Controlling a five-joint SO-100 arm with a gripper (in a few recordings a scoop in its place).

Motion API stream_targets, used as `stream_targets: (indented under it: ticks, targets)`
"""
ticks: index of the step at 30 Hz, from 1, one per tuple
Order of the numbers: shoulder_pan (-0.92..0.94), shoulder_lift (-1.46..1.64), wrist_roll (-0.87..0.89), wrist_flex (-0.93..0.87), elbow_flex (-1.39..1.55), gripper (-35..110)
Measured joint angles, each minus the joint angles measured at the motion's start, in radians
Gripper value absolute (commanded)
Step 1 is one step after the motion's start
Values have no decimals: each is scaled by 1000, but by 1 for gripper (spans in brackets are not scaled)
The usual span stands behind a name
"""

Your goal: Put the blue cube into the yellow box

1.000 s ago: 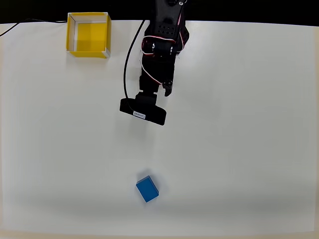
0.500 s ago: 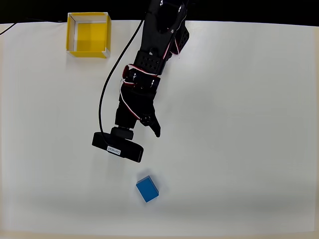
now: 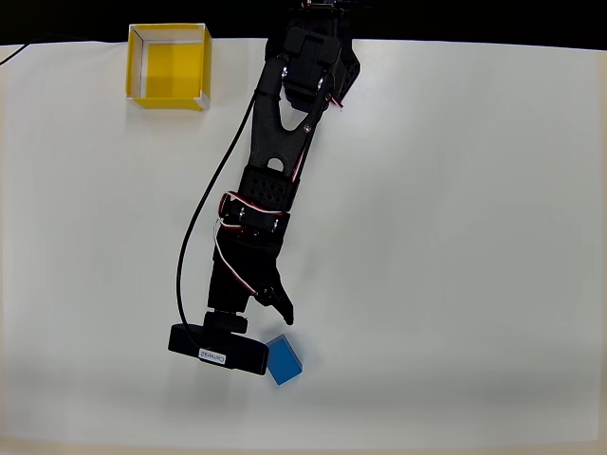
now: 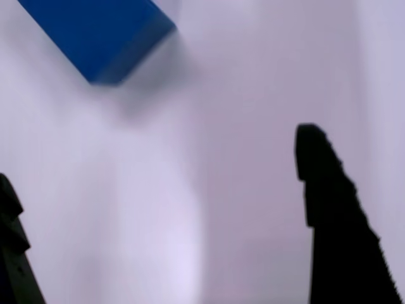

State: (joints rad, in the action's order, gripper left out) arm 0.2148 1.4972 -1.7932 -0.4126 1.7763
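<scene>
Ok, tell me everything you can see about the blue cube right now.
The blue cube is a small solid block, bright blue with plain matte faces. It sits flat on the white table near the bottom edge of the overhead view, turned at an angle to the table's edges. The gripper, jaws apart, hangs just above-left of it there; whether the arm's black camera bar touches it I cannot tell. In the wrist view the cube lies at the upper left, ahead of the fingers, not between them.

A plain white table under even light, black strip along its far edge
</scene>
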Motion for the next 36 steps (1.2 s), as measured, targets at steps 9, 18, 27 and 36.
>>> stream_targets:
  ticks: [9, 18, 27, 36]
  targets:
    - [-41, -218, -80, 92, -133, 48]
    - [-29, -385, -103, 143, -285, 48]
    - [-15, -499, -112, 172, -396, 47]
    - [-49, -543, -80, 175, -449, 48]
